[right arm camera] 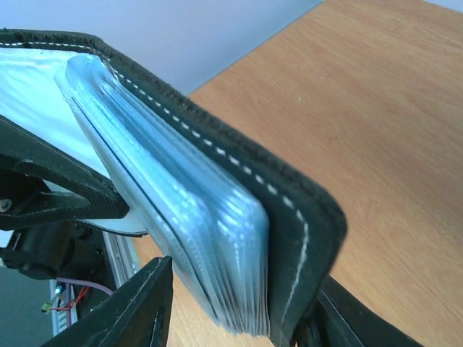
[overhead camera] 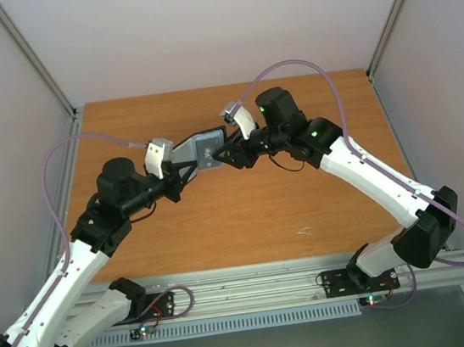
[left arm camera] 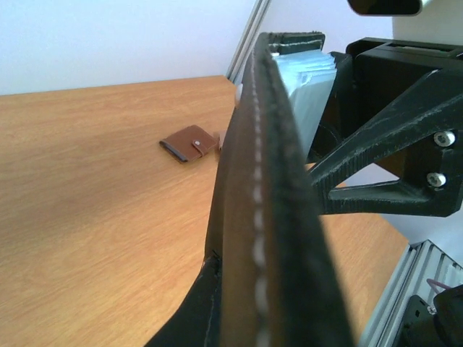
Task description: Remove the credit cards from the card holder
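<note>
The black card holder (overhead camera: 199,149) hangs in the air over the middle of the table, between my two grippers. My left gripper (overhead camera: 179,174) is shut on its left end; in the left wrist view the stitched cover (left arm camera: 268,181) fills the frame edge-on. My right gripper (overhead camera: 226,154) stands open around the other end. One of its fingers (right arm camera: 137,303) is clear of the pale blue sleeves (right arm camera: 181,217), and the other sits behind the black cover (right arm camera: 289,195). The credit cards are inside the sleeves; I can make out a single grey one in the top external view.
A small brown wallet (left arm camera: 189,143) with a snap lies shut on the wooden table (overhead camera: 222,226) beyond the holder. Grey walls and metal posts (overhead camera: 39,70) enclose the table on three sides. A rail (overhead camera: 255,286) runs along the near edge.
</note>
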